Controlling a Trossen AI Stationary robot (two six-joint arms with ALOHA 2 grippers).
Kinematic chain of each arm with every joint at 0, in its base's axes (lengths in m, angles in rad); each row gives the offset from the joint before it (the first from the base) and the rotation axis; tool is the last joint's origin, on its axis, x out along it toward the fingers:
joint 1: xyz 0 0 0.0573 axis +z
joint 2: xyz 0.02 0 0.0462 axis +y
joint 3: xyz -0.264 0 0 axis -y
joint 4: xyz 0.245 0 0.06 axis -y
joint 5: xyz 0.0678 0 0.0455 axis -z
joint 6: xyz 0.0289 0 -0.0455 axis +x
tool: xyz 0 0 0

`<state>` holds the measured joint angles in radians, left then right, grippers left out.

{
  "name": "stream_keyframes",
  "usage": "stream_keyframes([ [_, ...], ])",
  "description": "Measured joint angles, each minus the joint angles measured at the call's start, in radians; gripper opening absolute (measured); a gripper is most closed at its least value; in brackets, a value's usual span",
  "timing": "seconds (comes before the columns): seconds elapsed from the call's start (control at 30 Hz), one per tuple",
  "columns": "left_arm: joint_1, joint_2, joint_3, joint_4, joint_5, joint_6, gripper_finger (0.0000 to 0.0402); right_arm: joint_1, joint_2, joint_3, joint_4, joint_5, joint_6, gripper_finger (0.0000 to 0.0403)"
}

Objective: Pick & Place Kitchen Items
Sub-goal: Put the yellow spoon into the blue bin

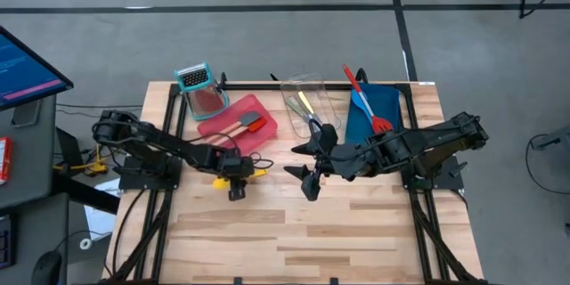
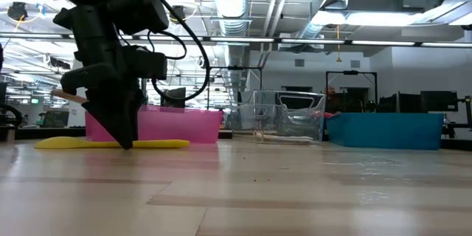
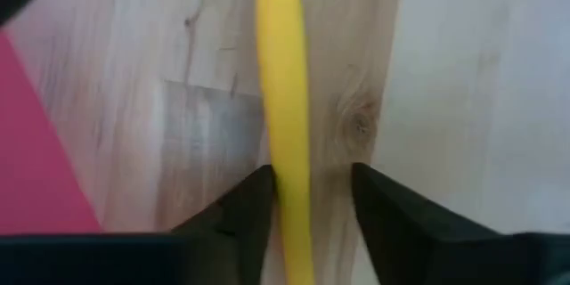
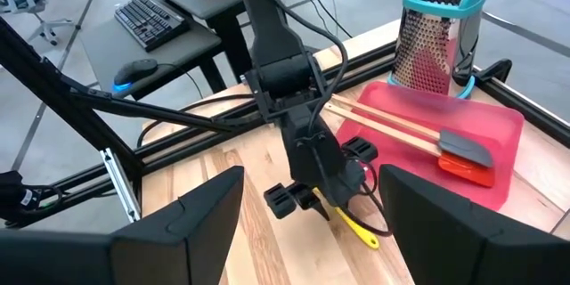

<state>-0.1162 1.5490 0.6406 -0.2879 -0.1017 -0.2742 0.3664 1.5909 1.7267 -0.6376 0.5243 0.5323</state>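
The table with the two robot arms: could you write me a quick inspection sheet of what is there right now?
Surface: pale wooden plank table, with tiny crumbs in the low view.
Job's things: long yellow plastic spoon flat on the wood beside the flat pink tray; two wooden-handled spatulas, grey and red, in that tray; slim utensils in the clear tray and on the blue tray.
Clutter: teal-topped metal box grater at the pink tray's far end.
Grippers: left pincer down at the spoon, fingers either side of the handle; right pincer open, mid-table, empty.
Cables: black leads along the left arm.
Surroundings: desk with keyboard, monitor; standing fan; workshop behind.
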Motion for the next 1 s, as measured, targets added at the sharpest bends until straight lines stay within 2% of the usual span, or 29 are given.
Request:
stream_keyframes([
  [0.23, 0.001, -0.001, 0.000, -0.002, 0.013, -0.032, 0.0016, 0.000, 0.000, 0.000, 0.001, 0.000, 0.000, 0.0260],
  [0.4, 0.001, -0.002, -0.001, 0.002, 0.018, -0.082, 0.0010, 0.010, 0.000, 0.000, 0.003, 0.000, 0.016, 0.0260],
  [0.57, -0.001, -0.063, -0.007, 0.006, 0.059, -0.131, 0.0008, 0.041, -0.004, 0.000, 0.009, 0.023, 0.018, 0.0260],
  [0.83, 0.001, -0.301, -0.005, 0.054, 0.058, -0.186, 0.0008, 0.102, -0.008, 0.000, -0.003, 0.125, 0.025, 0.0260],
  [1.0, 0.000, -0.463, -0.005, 0.111, 0.058, -0.231, 0.0008, 0.112, 0.000, 0.000, -0.066, 0.162, 0.122, 0.0260],
])
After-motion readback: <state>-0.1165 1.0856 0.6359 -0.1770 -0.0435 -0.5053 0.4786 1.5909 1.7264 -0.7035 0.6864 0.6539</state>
